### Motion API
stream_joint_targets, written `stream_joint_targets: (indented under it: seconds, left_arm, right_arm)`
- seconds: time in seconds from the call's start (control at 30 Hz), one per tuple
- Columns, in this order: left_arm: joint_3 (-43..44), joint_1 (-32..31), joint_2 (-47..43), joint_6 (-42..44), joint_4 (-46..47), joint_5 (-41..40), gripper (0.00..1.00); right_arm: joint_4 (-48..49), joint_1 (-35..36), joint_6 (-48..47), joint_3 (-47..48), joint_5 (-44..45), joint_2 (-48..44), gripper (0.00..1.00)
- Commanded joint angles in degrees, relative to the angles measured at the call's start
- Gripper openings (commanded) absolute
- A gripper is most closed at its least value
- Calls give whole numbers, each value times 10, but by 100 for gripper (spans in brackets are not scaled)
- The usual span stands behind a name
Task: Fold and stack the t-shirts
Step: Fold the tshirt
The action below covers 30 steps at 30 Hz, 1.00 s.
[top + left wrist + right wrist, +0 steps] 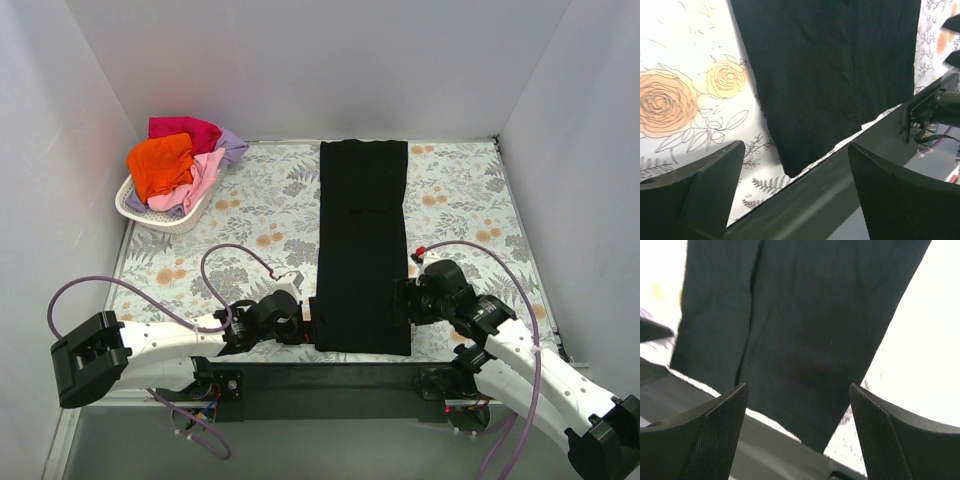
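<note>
we are looking down on a table covered in a floral cloth. a large black t-shirt is lying flat in the middle of it, folded into a long narrow strip that is running from the far edge to the near edge, with a faint fold line showing across its upper half. the others are sitting crumpled together in a white lattice basket at the far left corner: an orange t-shirt on top, a pink t-shirt beside it, a magenta-red t-shirt behind, and a lavender t-shirt peeking out at the right.

the left gripper is hovering just beside the strip's near left corner, and the right gripper just beside its near right edge. both wrist cameras are showing the fingers standing apart, gripping nothing.

the wrist views are cutting off most of the black cloth, and the right one is washing the table out to white. the lower layers of the basket pile are hiding from us.
</note>
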Motion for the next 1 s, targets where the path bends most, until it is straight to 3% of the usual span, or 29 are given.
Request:
stream_joint_targets:
  seconds: [0.0,0.17,0.5,0.97]
  left_arm:
    - [-12,-5,17,-17,-23,38,77]
    - [-7,-16,35,-34,-40,65,60]
    - [-7,-22,33,-49,-75,47,41]
    - [-19,-22,8,-69,-73,-7,36]
  right_arm:
    - [-48,18,44,-24,-5,-22,74]
    - [-62,48,85,-36,17,-45,75]
    - [-69,97,138,-65,40,-43,77]
    - [-70,164,198,-74,74,-30,72]
